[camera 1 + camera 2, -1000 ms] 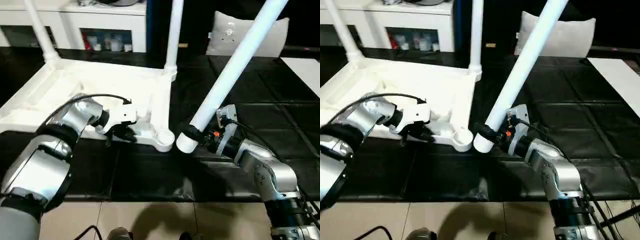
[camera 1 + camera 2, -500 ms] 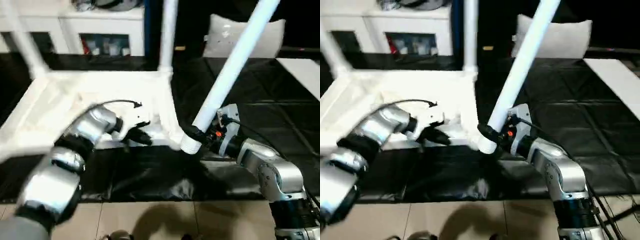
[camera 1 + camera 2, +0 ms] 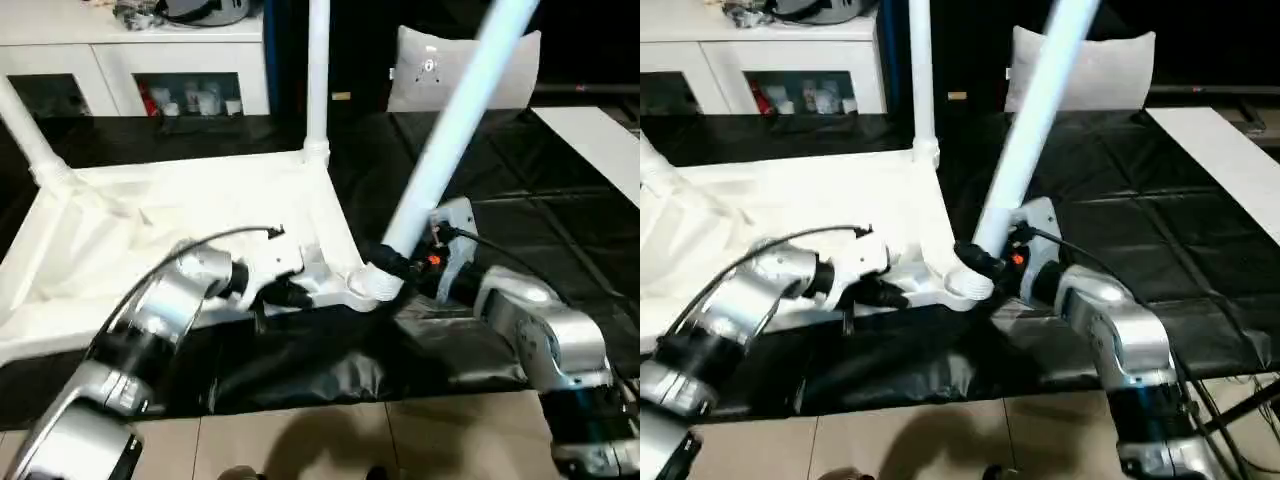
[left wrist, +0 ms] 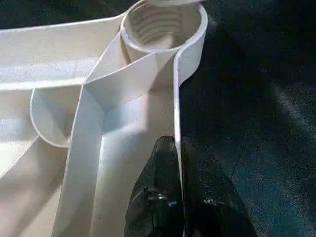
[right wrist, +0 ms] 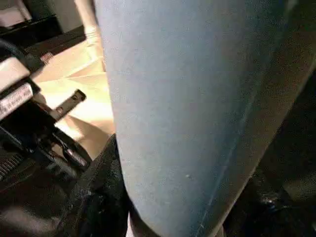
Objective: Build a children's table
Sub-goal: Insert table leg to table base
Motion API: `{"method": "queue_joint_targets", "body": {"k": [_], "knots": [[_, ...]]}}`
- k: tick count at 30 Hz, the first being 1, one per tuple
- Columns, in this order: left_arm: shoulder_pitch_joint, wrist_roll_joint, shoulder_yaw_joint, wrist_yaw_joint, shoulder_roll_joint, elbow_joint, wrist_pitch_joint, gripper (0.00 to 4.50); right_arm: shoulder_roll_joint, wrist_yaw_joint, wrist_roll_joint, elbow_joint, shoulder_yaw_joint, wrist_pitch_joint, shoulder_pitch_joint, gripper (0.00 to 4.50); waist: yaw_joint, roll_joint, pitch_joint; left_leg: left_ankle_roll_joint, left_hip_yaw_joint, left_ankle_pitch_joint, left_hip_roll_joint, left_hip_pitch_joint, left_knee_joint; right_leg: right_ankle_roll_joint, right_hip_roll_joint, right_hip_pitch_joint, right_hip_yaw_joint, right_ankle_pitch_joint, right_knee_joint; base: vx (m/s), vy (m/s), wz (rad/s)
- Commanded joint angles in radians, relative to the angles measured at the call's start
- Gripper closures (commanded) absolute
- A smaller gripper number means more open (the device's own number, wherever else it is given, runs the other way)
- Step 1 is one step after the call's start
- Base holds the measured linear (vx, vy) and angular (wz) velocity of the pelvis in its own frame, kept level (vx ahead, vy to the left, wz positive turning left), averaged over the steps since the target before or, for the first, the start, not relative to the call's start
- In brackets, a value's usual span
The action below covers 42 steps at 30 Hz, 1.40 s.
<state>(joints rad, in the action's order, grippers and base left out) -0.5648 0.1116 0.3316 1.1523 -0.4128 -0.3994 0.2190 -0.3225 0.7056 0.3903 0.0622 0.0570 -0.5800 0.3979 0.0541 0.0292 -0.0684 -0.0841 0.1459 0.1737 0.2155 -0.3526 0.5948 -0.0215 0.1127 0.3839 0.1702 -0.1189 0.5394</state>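
My left gripper [image 4: 177, 197] pinches the table top's [image 3: 180, 215] stiff rim; my right gripper [image 3: 400, 268] clamps the light, slick leg [image 3: 450, 125] near the socket [image 4: 163, 24].

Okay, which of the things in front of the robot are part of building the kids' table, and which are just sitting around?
Part of the job:
- upturned white table top, its rim pinched by the left gripper
- two legs already standing in the far corners
- leg held by the right gripper at the near corner socket

Lying about:
- white cabinet
- white cushion
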Motion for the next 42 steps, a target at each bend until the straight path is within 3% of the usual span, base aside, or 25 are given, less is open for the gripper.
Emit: {"method": "queue_joint_targets", "body": {"k": [1,5,6,8,9,11,12,15,19,28,35,42], "knots": [[0.012,-0.029,0.001,0.017,-0.009,0.057,-0.052,4.50,-0.003,0.015,-0.014,0.013,0.011,0.019,0.020,2.60,0.005,-0.011,0.081,0.018,0.002,0.341,0.011,0.007,-0.075,-0.075,0.050,-0.043,-0.047,-0.480,-0.064,0.000,0.000,0.00],[0.016,-0.053,-0.023,0.000,0.010,0.067,-0.030,4.50,0.001,0.027,-0.031,0.042,0.022,0.049,0.034,2.60,0.016,-0.012,0.087,0.022,0.007,0.279,0.011,0.003,-0.072,-0.102,0.051,-0.044,-0.058,-0.435,-0.049,0.000,0.000,0.00],[0.018,-0.057,-0.028,-0.009,0.015,0.081,-0.003,3.95,0.001,0.029,-0.029,0.048,0.024,0.050,0.038,2.60,0.023,-0.019,0.091,0.026,0.011,0.225,0.009,-0.002,-0.068,-0.119,0.048,-0.042,-0.068,-0.383,-0.035,0.000,0.000,0.00],[0.017,-0.094,-0.057,-0.022,0.041,0.097,0.030,3.92,0.004,0.034,-0.029,0.063,0.030,0.057,0.048,2.60,0.034,-0.014,0.094,0.036,0.013,0.172,0.010,-0.010,-0.066,-0.142,0.047,-0.042,-0.075,-0.330,-0.022,0.000,0.000,0.00],[0.018,-0.111,-0.064,-0.021,0.051,0.098,0.029,3.82,0.006,0.037,-0.039,0.077,0.035,0.070,0.057,2.60,0.042,-0.018,0.096,0.039,0.016,0.149,0.012,-0.012,-0.063,-0.165,0.046,-0.039,-0.078,-0.288,-0.014,0.000,0.000,0.00],[0.019,-0.113,-0.062,-0.021,0.050,0.098,0.026,3.54,0.006,0.040,-0.042,0.083,0.037,0.075,0.059,2.60,0.046,-0.019,0.091,0.038,0.018,0.167,0.009,-0.014,-0.063,-0.159,0.044,-0.036,-0.078,-0.309,-0.016,0.000,0.000,0.00],[0.019,-0.098,-0.052,-0.031,0.048,0.084,0.012,3.49,0.007,0.043,-0.044,0.084,0.040,0.077,0.061,2.60,0.044,-0.018,0.089,0.035,0.018,0.197,0.008,-0.012,-0.064,-0.140,0.044,-0.037,-0.076,-0.358,-0.021,0.000,0.000,0.00],[0.022,-0.068,-0.027,-0.037,0.035,0.064,-0.004,3.49,0.004,0.053,-0.043,0.076,0.047,0.074,0.059,2.60,0.040,-0.017,0.085,0.024,0.017,0.242,0.004,-0.006,-0.065,-0.088,0.043,-0.034,-0.072,-0.459,-0.039,0.000,0.000,0.00],[0.029,-0.050,-0.012,-0.033,0.017,0.062,-0.005,3.47,0.000,0.058,-0.044,0.073,0.050,0.076,0.056,2.60,0.033,-0.018,0.082,0.015,0.014,0.271,0.003,-0.005,-0.066,-0.056,0.042,-0.031,-0.066,-0.520,-0.050,0.000,0.000,0.00],[0.010,-0.054,-0.010,-0.066,0.041,-0.009,-0.027,3.48,-0.013,0.073,-0.056,0.076,0.057,0.080,0.056,2.60,0.033,-0.022,0.083,0.020,0.013,0.280,0.000,-0.006,-0.062,-0.038,0.042,-0.028,-0.061,-0.548,-0.056,0.000,0.000,0.00],[-0.006,-0.047,-0.001,-0.071,0.048,-0.076,-0.049,3.48,-0.022,0.087,-0.067,0.086,0.061,0.078,0.065,2.60,0.037,-0.022,0.087,0.023,0.012,0.252,0.004,-0.009,-0.064,-0.056,0.044,-0.032,-0.066,-0.491,-0.046,0.000,0.000,0.00],[-0.014,-0.071,-0.004,-0.033,0.048,-0.088,-0.056,4.17,-0.045,0.093,-0.081,0.102,0.069,0.066,0.072,2.60,0.036,-0.023,0.085,0.024,0.015,0.256,0.004,-0.008,-0.064,-0.069,0.044,-0.031,-0.067,-0.494,-0.047,0.000,0.000,0.00]]}}
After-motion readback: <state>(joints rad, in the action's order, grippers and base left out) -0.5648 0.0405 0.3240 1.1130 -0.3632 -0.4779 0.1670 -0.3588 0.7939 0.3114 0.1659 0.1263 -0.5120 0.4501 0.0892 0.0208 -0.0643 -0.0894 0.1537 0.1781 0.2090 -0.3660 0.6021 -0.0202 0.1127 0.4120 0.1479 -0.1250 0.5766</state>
